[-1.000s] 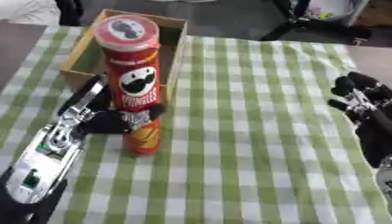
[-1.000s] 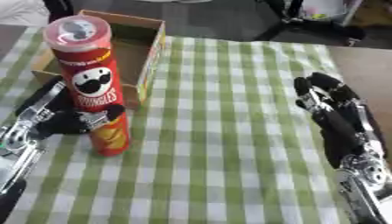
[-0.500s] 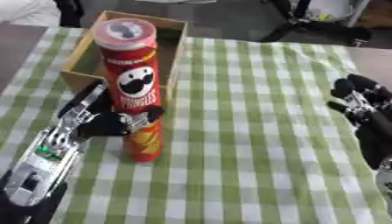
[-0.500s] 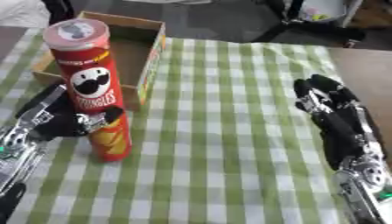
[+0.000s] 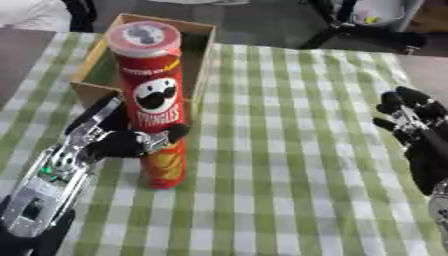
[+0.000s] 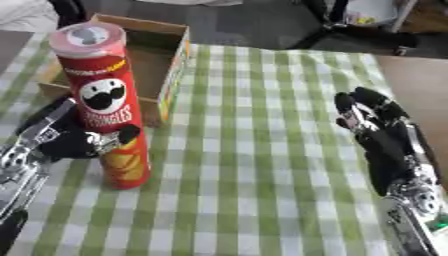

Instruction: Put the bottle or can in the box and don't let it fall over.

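The left hand comes in from the lower left and is clasped around the can, fingers and thumb curled round its lower half. The can is a tall red crisp tube with a pale lid. It is upright or very nearly so, and its base is over the cloth, just in front of the box. Whether the base rests on the cloth or is raised slightly off it cannot be told from these views.

The box is an open cardboard tray at the far left of the table. Its near wall lies directly behind the can. The interior shows nothing inside, as far as it is visible past the can.

The green-and-white checked cloth covers the table between the two arms and carries no other object.

The right hand lies at the right edge, well apart from can and box. Its fingers are extended and relaxed, and it holds nothing.

Assessment: the grasp is made and the can is under control, standing. Placement is not yet done; the can is outside the box. Remaining work, in my judgement: lift the can over the near wall, set it down inside on its base, and release without tipping. Being tall, narrow and gripped low, it is likely to topple if it clips the wall.
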